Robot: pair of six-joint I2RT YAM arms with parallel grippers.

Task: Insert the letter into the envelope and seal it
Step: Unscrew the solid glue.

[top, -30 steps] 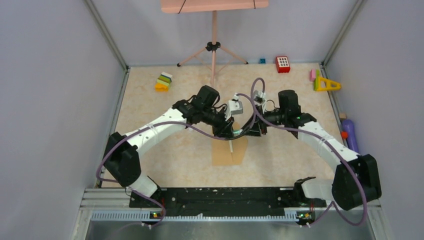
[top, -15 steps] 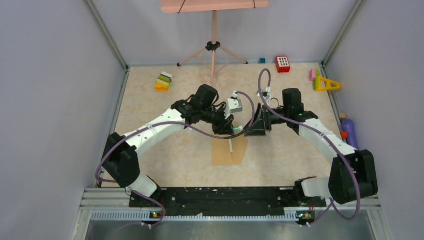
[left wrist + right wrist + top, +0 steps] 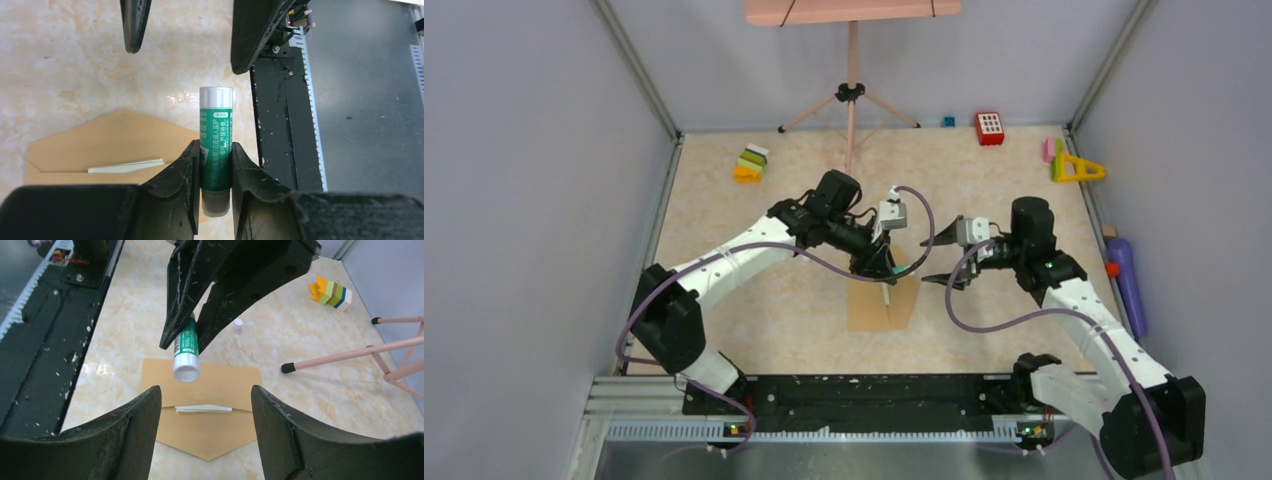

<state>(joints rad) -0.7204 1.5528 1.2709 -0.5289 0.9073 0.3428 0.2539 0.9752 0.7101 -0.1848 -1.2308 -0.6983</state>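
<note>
Left gripper (image 3: 215,150): your fingers are pinching a green glue stick (image 3: 216,145) by the lower part of its body; the silver-grey end sticks out past the fingertips.
Glue stick position: you have it held in the air over the envelope (image 3: 879,308), tilted rather than upright.
Right gripper (image 3: 946,282): your fingers are spread wide with nothing between them, just to the right of the envelope and facing the left gripper.
Envelope: it lies flat on the table (image 3: 754,300) near the middle, between your two arms, with its triangular flap open and pointing right.
Letter (image 3: 203,409): it sits inside the envelope, and you can see only a thin pale strip at the mouth, where the flap begins.
Seal: the flap is not yet folded over.
Far side: a pink tripod (image 3: 851,95) stands at the far middle, and coloured blocks (image 3: 751,163) sit at the far left.
</note>
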